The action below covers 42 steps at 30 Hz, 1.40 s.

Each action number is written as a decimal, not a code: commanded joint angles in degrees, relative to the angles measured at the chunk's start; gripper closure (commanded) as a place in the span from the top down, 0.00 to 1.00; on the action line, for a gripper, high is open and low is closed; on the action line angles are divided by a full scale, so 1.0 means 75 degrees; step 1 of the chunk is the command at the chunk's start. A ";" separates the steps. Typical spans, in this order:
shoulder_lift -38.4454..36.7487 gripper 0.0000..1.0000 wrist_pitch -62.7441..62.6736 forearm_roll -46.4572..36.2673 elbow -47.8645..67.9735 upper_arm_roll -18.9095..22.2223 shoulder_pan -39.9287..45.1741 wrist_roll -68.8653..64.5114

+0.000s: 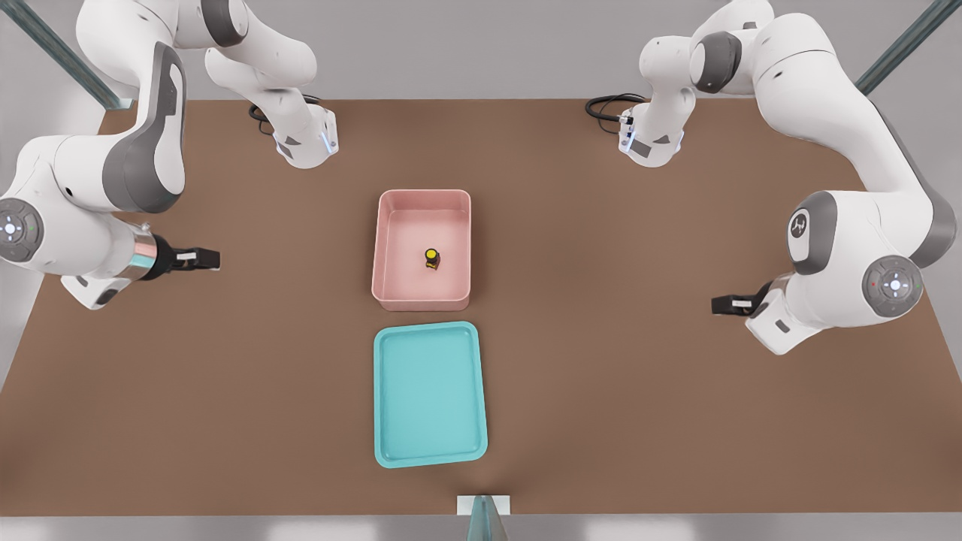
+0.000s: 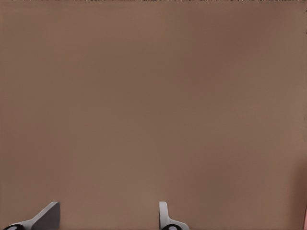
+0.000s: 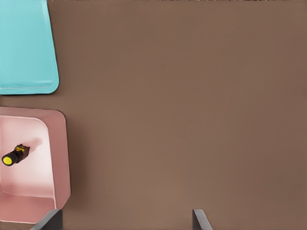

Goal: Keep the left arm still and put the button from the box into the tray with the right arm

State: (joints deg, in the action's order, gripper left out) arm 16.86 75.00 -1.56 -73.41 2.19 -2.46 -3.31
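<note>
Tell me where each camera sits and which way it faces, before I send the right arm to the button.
Front view: high overhead, looking down on the table; both arms show, the right arm's gripper at the front view's left, fingers apart.
Left wrist view: parked arm's wrist, facing bare table.
Right wrist view: working wrist, facing down; fingertips show.
Front and right wrist views share the box, button and tray.

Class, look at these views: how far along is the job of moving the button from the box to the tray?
Nothing is done yet. The button sits inside the pink box, and the turquoise tray holds nothing. The working arm's gripper is open and holds nothing, off to the front view's left of the box over bare table. Left to do: reach into the box, grasp the button, carry it over and set it in the tray.
</note>
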 commanded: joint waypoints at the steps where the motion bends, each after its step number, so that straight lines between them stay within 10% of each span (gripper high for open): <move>1: -0.0009 1.00 0.0265 -0.0015 0.0003 0.0001 0.0000 -0.0238; 3: -0.0009 1.00 0.0183 -0.0027 0.0050 -0.0069 -0.0093 -0.0226; 7: 0.0026 1.00 -0.0204 -0.0097 0.0144 -0.2917 -0.1182 0.1683; 13: -0.0361 1.00 0.5093 -0.0648 -0.3617 -0.2741 -0.4300 0.8820; 21: -0.0103 1.00 0.6909 -0.0777 -0.5422 -0.0831 -0.4746 0.6290; 42: 0.0284 1.00 0.9839 -0.0718 -0.7227 -0.0854 -0.4816 0.5457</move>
State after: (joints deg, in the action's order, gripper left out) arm 19.01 145.73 -6.92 -127.38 -4.15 -38.60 35.13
